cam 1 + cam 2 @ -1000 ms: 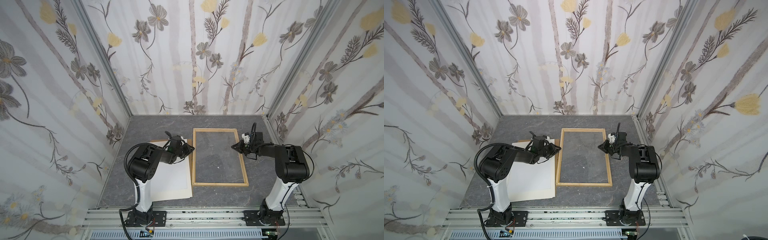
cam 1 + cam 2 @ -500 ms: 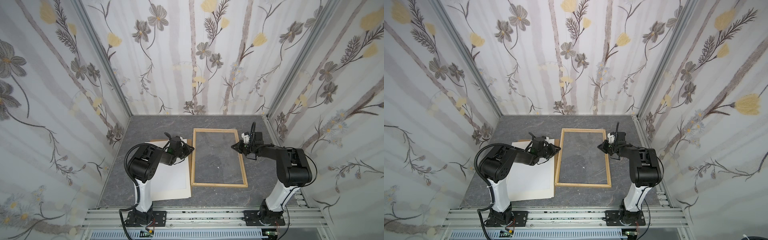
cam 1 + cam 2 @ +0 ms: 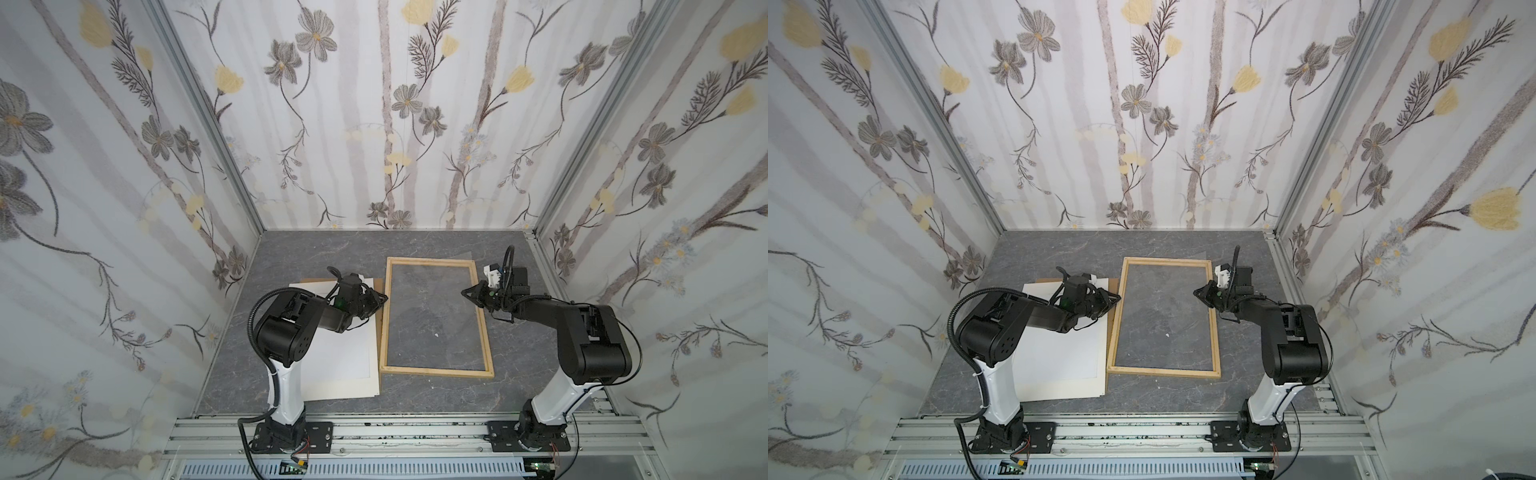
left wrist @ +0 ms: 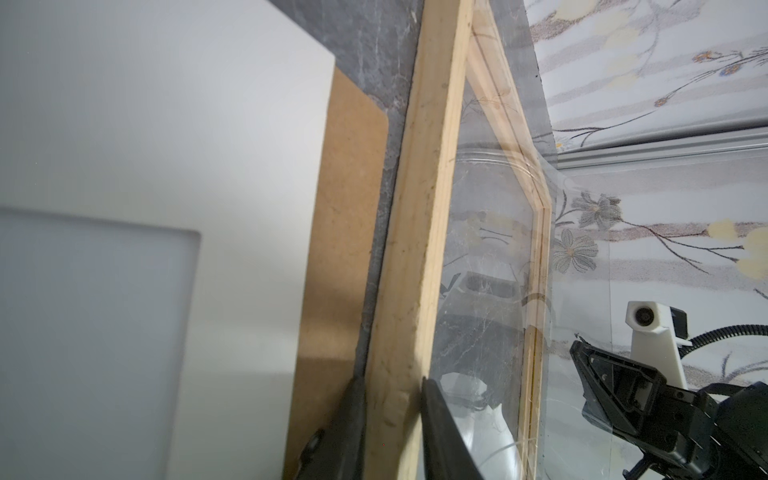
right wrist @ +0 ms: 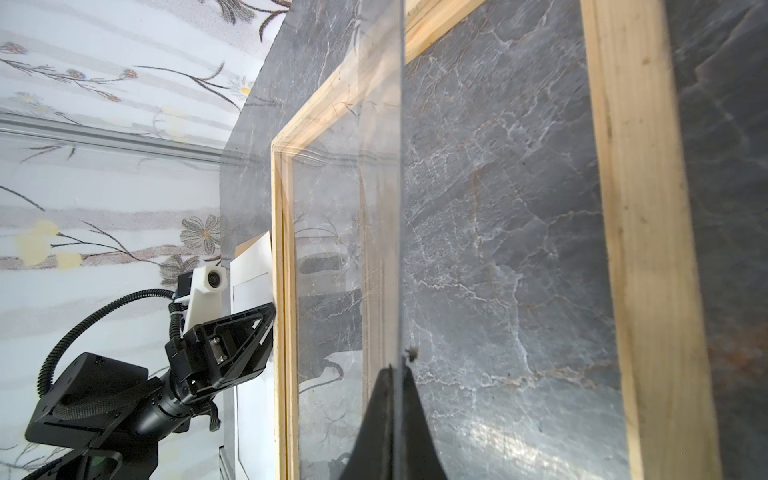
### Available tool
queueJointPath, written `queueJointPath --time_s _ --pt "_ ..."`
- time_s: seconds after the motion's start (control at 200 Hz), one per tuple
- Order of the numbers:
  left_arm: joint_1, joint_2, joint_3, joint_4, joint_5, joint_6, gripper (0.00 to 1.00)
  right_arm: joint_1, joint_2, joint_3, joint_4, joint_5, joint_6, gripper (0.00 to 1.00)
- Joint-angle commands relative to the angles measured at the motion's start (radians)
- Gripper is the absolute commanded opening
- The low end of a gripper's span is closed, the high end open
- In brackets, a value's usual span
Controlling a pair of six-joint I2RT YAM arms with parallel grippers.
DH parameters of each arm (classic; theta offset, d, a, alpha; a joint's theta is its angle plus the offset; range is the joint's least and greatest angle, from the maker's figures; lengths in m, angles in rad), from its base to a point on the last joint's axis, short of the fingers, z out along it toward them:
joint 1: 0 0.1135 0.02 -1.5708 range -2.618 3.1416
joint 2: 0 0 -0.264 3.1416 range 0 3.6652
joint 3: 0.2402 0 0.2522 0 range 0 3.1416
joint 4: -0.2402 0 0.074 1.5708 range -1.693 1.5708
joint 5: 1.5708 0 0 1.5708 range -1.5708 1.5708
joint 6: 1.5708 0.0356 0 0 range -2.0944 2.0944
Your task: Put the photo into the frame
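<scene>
The frame of pale wood lies flat mid-table in both top views. My left gripper is shut on its left strip. The photo lies plain side up to the left of the frame, under my left arm. My right gripper is shut on the edge of a clear pane. It holds the pane above the frame's right side, slanting down toward the left strip.
A brown hardboard panel lies under the photo, its edge showing beside the frame. Flowered walls close in the grey marbled table on three sides. A metal rail with both arm bases runs along the front.
The right arm's elbow has shifted slightly outward and the frame's near end has nudged a little. Both grips are unchanged.
</scene>
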Motion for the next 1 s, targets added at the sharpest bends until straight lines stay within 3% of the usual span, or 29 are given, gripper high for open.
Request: queueJointPath --time_s 0.0,0.395,0.994 --pt "-0.009 0.001 -0.01 -0.066 0.026 -0.015 0.23 0.013 -0.018 -0.02 -0.004 -0.095 0.036 0.0" --pt "-0.01 -0.006 -0.019 -0.06 0.012 -0.025 0.23 0.017 -0.091 -0.049 0.03 -0.114 0.063 0.0" --pt "-0.014 -0.006 -0.029 -0.053 -0.004 -0.036 0.23 0.039 -0.188 -0.146 0.233 -0.164 0.169 0.0"
